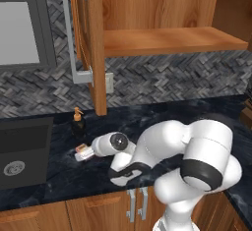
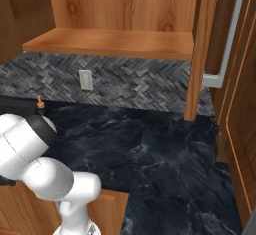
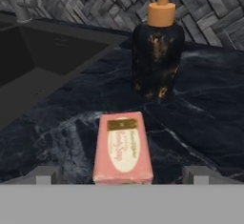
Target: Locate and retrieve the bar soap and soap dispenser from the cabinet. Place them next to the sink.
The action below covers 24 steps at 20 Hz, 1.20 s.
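the bar soap point(image 3: 123, 149) is seen lying flat on the dark counter point(image 3: 205, 123), its long axis running from 6 to 12 o'clock in the hand view, toward the upright soap dispenser point(image 3: 156, 58) at 12. the sink point(image 3: 33, 61) lies at 10 o'clock. the gripper point(image 3: 123, 173) is spread wide, its fingertips point(image 3: 45, 173) flanking the soap's near end, apart from it.

A dark, marbled black counter point(image 1: 187, 112) runs below a grey herringbone backsplash. In the left base view, a dark sink point(image 1: 22, 151) is set into it at 9 o'clock. Just beside the basin, the black soap dispenser point(image 3: 157, 58) stands upright on the counter, with the pink bar soap point(image 3: 123, 147) lying flat near it.
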Available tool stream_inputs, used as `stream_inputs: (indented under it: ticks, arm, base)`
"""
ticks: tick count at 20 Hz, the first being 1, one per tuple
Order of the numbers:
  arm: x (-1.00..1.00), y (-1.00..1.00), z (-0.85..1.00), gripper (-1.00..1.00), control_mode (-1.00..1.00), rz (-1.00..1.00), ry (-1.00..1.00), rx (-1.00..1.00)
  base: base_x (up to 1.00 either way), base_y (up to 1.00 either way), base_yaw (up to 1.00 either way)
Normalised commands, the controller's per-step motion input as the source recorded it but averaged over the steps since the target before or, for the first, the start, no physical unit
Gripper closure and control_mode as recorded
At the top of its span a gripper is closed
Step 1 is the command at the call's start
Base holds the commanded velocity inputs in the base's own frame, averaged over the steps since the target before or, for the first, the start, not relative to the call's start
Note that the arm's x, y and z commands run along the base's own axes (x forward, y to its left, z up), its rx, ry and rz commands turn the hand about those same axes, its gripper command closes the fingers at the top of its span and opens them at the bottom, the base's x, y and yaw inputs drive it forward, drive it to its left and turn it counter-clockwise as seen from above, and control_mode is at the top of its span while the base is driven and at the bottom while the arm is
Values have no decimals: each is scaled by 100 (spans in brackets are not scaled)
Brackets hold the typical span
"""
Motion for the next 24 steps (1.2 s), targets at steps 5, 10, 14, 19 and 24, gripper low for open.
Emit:
stream_inputs:
  ticks: [5, 10, 14, 19, 24]
  arm:
    - [-7, 0, 39, -100, -100, -3, 4, 0]
    - [-9, 0, 38, -100, -100, 0, 8, -2]
    - [-7, -6, 20, -100, -100, 1, 1, -6]
    - [-12, -11, 28, -100, -100, 6, 0, -6]
    - [-19, -18, 33, -100, -100, 3, 5, -5]
  base:
    - [0, 0, 0]
    - [0, 0, 0]
    - [0, 0, 0]
    - [0, 0, 0]
    - [0, 0, 0]
